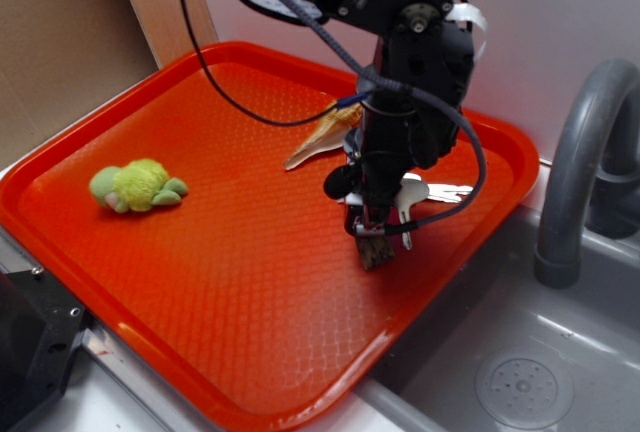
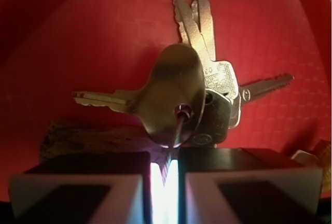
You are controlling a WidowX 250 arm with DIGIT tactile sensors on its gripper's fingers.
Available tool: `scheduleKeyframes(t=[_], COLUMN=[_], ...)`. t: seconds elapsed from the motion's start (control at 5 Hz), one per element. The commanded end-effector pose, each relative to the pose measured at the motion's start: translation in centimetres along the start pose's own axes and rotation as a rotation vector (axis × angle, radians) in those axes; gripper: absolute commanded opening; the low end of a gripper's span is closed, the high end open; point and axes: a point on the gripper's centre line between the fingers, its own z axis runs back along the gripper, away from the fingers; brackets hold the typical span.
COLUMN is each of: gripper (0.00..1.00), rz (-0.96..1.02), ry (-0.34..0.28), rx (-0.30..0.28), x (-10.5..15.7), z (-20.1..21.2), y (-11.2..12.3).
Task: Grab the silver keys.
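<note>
**One bunch of keys pinched, lift pending**

Four or so flat, shiny silver metal keys (image 2: 199, 86) are seen joined at their heads, blades fanned out to the left, upward and to the right; the nearest head is duller, rounded and pierced by a hole. In the exterior view the bunch (image 1: 420, 195) lies on the right part of the textured red plastic tray (image 1: 230, 332), partly hidden by the arm.

The black robot gripper (image 2: 165, 180) is closed to a narrow slit, and a thin part hanging from the rounded head appears to be pinched between its pads, so the grasping step is judged under way. A straight, gentle lift is called for next, as the hold seems slim.

A rough brown wood chip (image 2: 88, 138) lies just beside the keys, a tan spiral seashell (image 1: 325, 132) behind the arm, and a green plush turtle (image 1: 138, 186) well apart at the left.
</note>
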Motion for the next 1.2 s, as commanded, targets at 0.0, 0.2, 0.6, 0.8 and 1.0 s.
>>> scheduleKeyframes(t=[0.0,0.2,0.6,0.8,1.0], gripper=[0.0,0.0,0.0,0.0,0.0], rz=[0.113,0.202,0.379,0.401,0.412], ry=[-0.253,-0.447,-0.491,-0.454,-0.402], rx=[-0.019,-0.142,-0.29,-0.328,-0.322], x=[-6.6,-11.8,-17.0,-16.9,-16.8], z=[8.7,11.5,15.5,14.7,14.0], y=[4.6,5.5,5.5,5.0,4.8])
